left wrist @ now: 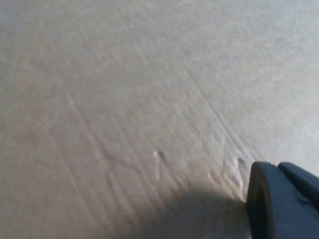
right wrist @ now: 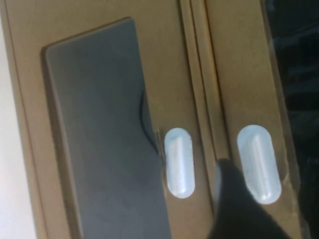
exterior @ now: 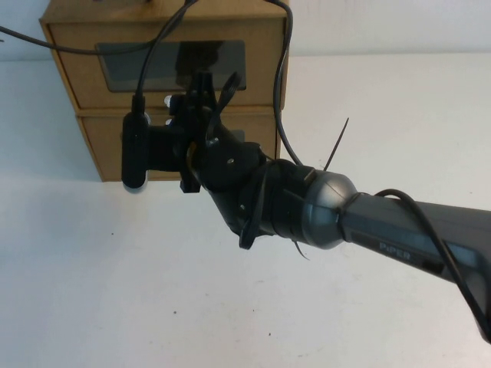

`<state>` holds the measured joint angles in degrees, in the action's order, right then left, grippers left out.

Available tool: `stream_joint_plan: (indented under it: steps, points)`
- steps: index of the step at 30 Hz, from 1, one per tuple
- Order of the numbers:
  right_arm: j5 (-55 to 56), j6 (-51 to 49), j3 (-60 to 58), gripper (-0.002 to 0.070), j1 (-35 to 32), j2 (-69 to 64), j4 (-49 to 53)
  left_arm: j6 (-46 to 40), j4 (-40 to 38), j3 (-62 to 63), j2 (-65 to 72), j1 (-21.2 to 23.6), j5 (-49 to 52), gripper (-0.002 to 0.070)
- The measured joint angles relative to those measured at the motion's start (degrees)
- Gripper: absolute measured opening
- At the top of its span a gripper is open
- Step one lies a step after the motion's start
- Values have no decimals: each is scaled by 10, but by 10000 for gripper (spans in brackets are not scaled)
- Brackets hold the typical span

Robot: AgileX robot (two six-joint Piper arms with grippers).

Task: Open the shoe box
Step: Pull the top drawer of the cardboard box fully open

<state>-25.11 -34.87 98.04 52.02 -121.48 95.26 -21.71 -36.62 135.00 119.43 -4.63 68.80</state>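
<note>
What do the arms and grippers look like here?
Right arm: dark grey link with PIPER lettering, silver rounded joint, black wrist, loose black cables, zip ties, and a side-mounted black camera with a white end. Right gripper, at the box front: black fingers. Left gripper, close over a pale surface: only a dark rounded edge shows.

You had bright, even light on the white table (exterior: 92, 291) in the high view, with shadows barely showing. Your left wrist view was soft and out of focus, close on a tan surface (left wrist: 124, 99). Your right wrist view was slightly blurred, with a dull sheen on the dark window (right wrist: 99, 139) of the shoe box (right wrist: 199, 59).
</note>
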Motion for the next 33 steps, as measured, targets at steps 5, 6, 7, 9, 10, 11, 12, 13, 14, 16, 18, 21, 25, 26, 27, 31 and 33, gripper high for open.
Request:
stream_joint_plan:
  steps: [5, 6, 7, 9, 10, 11, 12, 13, 14, 16, 18, 21, 25, 26, 27, 31, 33]
  points:
    - [3, 0, 0, 266, 0, 0, 0, 5, 0, 0, 0, 0, 0, -5]
    - [6, 0, 0, 266, 0, 0, 0, 6, 0, 0, 0, 0, 0, -5]
    - [12, 0, 0, 266, -1, 0, 0, 7, 0, 0, 0, 0, 0, -5]
    - [18, 0, 0, 265, -3, -1, 0, 8, 0, 0, 0, 0, 0, -5]
    - [19, 0, 1, 265, -4, -3, 0, 8, 0, 0, 0, 0, 0, -5]
    - [20, 0, 4, 265, -5, -5, 0, 9, 0, 0, 0, 0, 0, -5]
    - [20, 0, 7, 265, -7, -10, 0, 9, 0, 0, 0, 0, 0, -5]
    - [20, 0, 12, 265, -9, -12, 0, 9, 0, 0, 0, 0, 0, -5]
    - [20, 0, 15, 265, -10, -16, 0, 9, 0, 0, 0, 0, 0, -5]
    - [19, 0, 26, 265, -12, -23, 0, 9, 0, 0, 0, 0, 0, -5]
    - [19, 0, 34, 265, -13, -28, 0, 10, 0, 0, 0, 0, 0, -5]
    - [18, 0, 42, 265, -15, -33, 0, 10, 0, 0, 0, 0, 0, -5]
    - [19, 0, 44, 265, -24, -33, 0, 10, 0, 0, 0, 0, 0, -5]
    - [19, 0, 45, 265, -27, -33, 0, 10, 0, 0, 0, 0, 0, -5]
    - [19, 0, 45, 265, -28, -33, 0, 12, 0, 0, 0, 0, 0, -5]
    - [20, 0, 48, 234, -29, -33, 0, 13, 0, 0, 0, 0, -1, -5]
    - [22, 0, 49, 210, -29, -33, 0, 13, 0, 0, 0, 0, -1, -5]
